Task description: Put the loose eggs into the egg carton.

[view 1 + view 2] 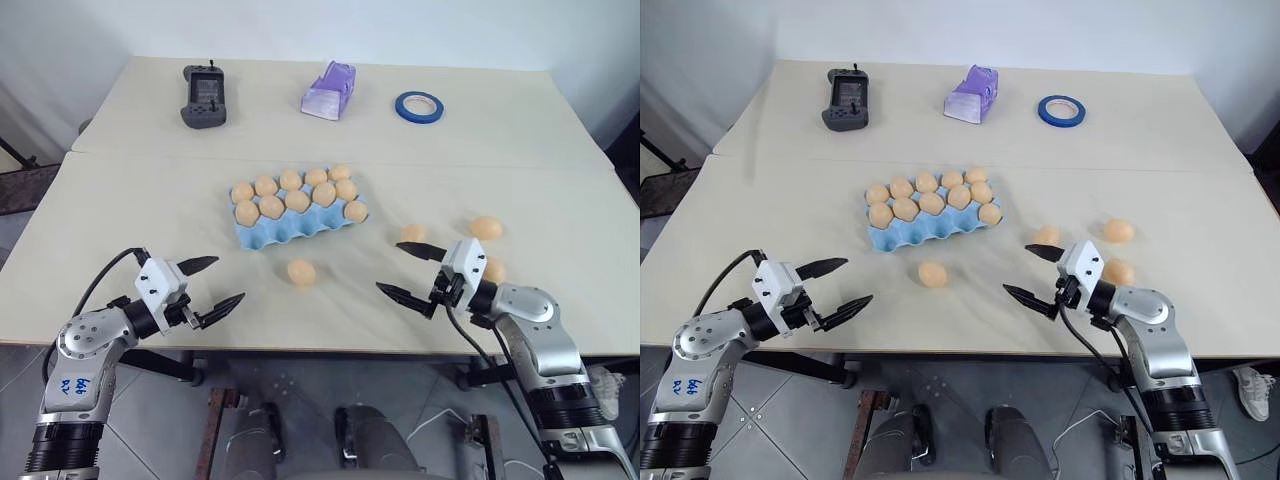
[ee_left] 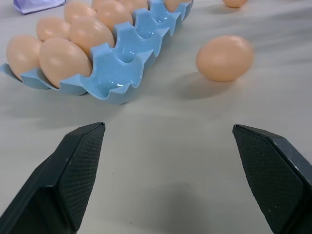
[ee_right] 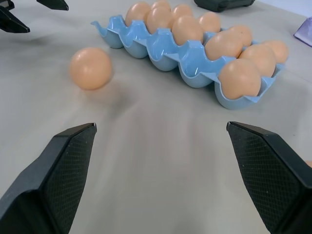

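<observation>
A: Where does everything sit?

B: The light blue moulded egg carton (image 1: 298,222) lies mid-bench, its far row and part of the near row filled; several near cups stand empty. Four small smooth tan-orange loose eggs lie out: one (image 1: 301,272) just in front of the carton, three (image 1: 485,228) toward the bench's right edge.

A: And the grippers?

B: The left gripper (image 1: 211,284) and the right gripper (image 1: 410,270) hover near the front edge, both spread wide and empty.

A: Risks?

B: Probably rolling: a nudged egg could run toward the front or right edge. There is bare bench between the grippers and carton for approach.
</observation>
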You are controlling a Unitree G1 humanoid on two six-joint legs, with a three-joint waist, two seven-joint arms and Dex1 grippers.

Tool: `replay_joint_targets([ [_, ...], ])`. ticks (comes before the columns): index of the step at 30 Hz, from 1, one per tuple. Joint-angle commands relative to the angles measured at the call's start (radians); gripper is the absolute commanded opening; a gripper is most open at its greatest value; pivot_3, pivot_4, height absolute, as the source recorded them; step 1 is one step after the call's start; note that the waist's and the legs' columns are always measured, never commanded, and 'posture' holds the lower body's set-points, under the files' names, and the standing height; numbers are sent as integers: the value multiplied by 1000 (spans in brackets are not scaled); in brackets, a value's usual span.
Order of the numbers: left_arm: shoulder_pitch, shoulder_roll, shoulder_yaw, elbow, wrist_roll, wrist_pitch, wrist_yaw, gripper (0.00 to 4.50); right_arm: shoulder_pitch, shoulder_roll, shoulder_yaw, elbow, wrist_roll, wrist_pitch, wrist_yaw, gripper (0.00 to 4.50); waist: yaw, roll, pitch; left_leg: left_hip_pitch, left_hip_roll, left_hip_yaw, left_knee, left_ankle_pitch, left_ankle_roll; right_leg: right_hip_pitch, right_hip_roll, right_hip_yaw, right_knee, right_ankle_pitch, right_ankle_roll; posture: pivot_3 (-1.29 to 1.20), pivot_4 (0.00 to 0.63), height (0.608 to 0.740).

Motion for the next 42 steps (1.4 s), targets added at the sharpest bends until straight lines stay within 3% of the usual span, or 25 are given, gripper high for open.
replay_joint_targets([
  [1, 5, 8, 22, -31, -13, -1, 5, 4465, -9, 7, -19, -27, 13, -19, -13, 4500, 0, 0, 0, 0, 0, 0, 0, 0, 0, 0, 0, 0, 0, 0, 0, 0, 150, 740],
  [7, -16, -4, -19, -78, -60, 28, -43, 4465, 43, -13, -127, -100, 46, 14, -113, 4500, 3, 0, 0, 0, 0, 0, 0, 0, 0, 0, 0, 0, 0, 0, 0, 0, 150, 740],
  [14, -76, -37, -141, -71, -6, -26, -92, 4465, 223, -26, -321, -182, 59, 21, -245, 4500, 25, 0, 0, 0, 0, 0, 1, 0, 0, 1, 0, 0, 0, 0, 0, 0, 150, 740],
  [22, -146, -92, -245, -45, 8, -38, -132, 4465, 365, 24, -414, -88, 20, -80, -337, 4500, 21, 2, -1, 1, 0, 0, 2, 0, 0, 2, 1, 1, 0, 0, 1, 0, 150, 740],
  [38, -124, -73, -222, -87, 1, -24, -128, 4465, 130, -49, -316, 305, -5, -123, -205, 4500, 6, 2, -1, 2, 0, -1, 6, 1, 3, 4, 1, 1, 3, 2, 3, 0, 150, 740],
  [42, -110, -61, -205, -101, -6, -19, -115, 4500, 87, -43, -302, 368, -13, -160, -188, 3599, 4, 3, -1, 2, 0, -1, 7, 1, 3, 4, 1, 1, 3, 2, 3, 0, 150, 740],
])
